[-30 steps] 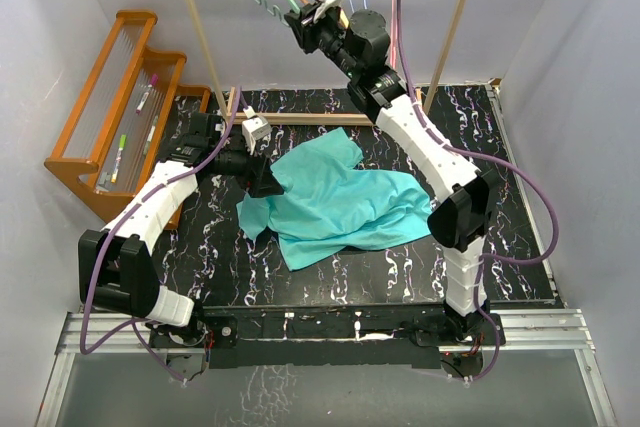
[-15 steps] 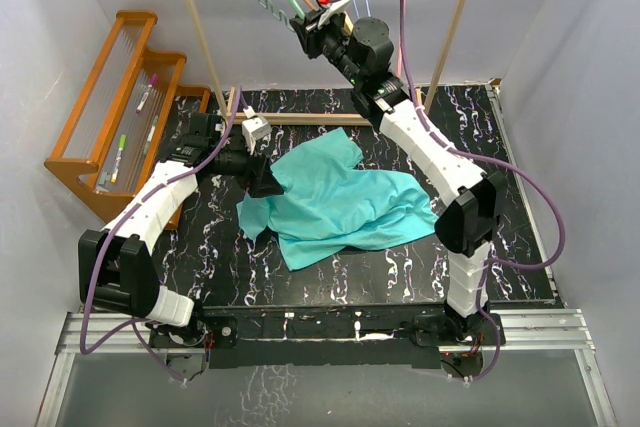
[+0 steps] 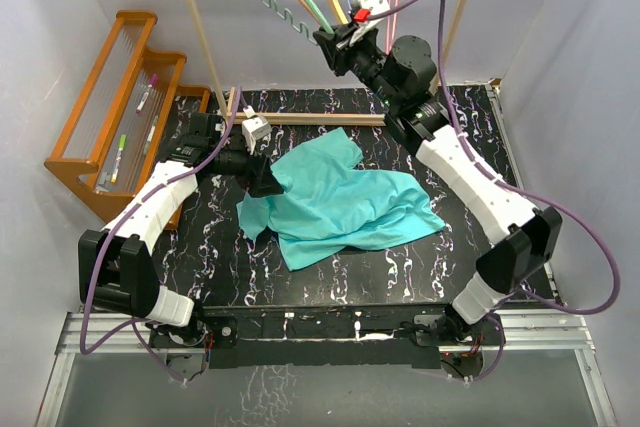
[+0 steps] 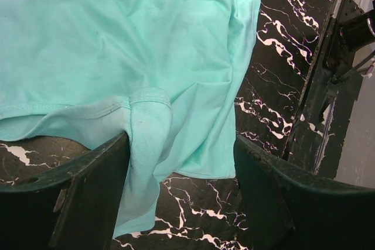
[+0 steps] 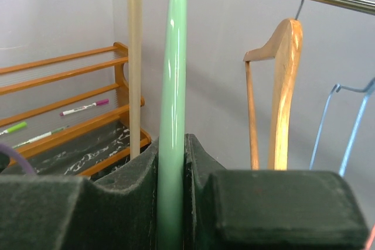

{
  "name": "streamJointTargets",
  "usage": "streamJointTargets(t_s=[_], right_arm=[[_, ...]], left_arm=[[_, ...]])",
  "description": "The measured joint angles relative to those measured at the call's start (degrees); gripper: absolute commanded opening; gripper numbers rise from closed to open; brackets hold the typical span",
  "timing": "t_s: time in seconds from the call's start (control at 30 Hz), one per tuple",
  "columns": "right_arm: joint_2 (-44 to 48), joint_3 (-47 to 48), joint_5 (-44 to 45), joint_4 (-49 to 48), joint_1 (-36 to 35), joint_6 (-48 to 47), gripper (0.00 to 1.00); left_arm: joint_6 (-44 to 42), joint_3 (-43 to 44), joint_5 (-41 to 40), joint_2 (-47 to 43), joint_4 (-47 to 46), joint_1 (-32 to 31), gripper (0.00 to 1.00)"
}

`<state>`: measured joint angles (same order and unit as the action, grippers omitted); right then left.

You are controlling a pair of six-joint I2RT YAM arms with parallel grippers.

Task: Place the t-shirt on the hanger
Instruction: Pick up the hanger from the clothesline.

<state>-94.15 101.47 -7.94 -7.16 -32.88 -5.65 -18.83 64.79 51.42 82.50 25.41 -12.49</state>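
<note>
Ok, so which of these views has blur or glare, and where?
Right wrist view: the right gripper is soft and out of focus up close, and a bright glare streak runs down the hanger. Left wrist view: the t-shirt is sharp, the left gripper dark and slightly blurred. Top view: evenly lit and sharp.

The left gripper (image 4: 180,140) stands with jaws wide apart over the t-shirt (image 4: 117,39). A folded hem (stitched edge visible) touches one finger; black marbled table (image 4: 266,109) shows alongside.
</note>
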Motion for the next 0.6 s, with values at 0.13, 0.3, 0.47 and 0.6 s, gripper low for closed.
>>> streamJointTargets(t_s=[0.13,0.3,0.47,0.6], right_arm=[[4.39,-4.57,-0.74,0.11,0.00,0.00,0.08],[9.75,-9.11,-1.20,2.08,0.00,-0.02,0.08],[15.87,-13.60,-1.38,6.27,0.00,-0.20,0.08],[20.96,-16.90,-1.36,10.62,0.00,-0.24,0.08]], left_arm=[[0.02,-0.04,-0.22,0.00,-0.13,0.00,0.68],[0.39,-0.04,-0.85,0.00,-0.15,0.00,0.67],[0.39,-0.20,-1.55,0.00,-0.15,0.00,0.64],[0.15,-0.92,-2.36,-0.07,-0.04,0.00,0.59]])
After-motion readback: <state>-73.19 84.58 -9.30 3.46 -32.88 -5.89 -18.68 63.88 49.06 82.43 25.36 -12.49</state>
